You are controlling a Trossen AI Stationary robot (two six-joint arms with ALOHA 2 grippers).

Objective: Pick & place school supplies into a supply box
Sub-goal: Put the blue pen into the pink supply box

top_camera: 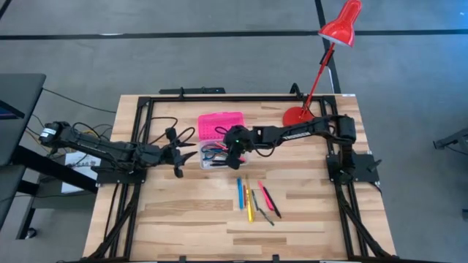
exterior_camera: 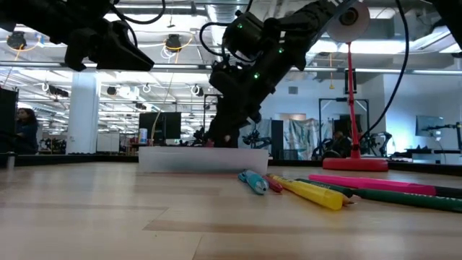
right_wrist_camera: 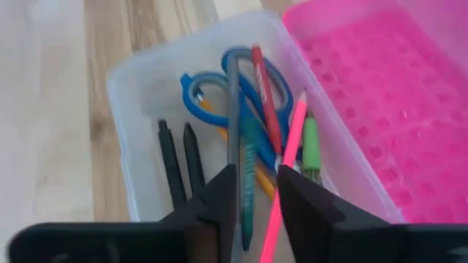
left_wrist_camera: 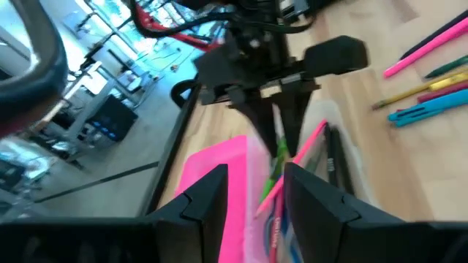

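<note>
A dark arm [exterior_camera: 253,65] reaches into the clear box [exterior_camera: 202,159].

No lettering can be read in any view. A teal pen [right_wrist_camera: 248,172] in the clear box [right_wrist_camera: 128,109] carries pale print along its barrel, too blurred to make out. A red pen [right_wrist_camera: 267,98] beside it has dark marks near its far end, equally unreadable. In the left wrist view, print on the box contents [left_wrist_camera: 278,230] is smeared.
</note>
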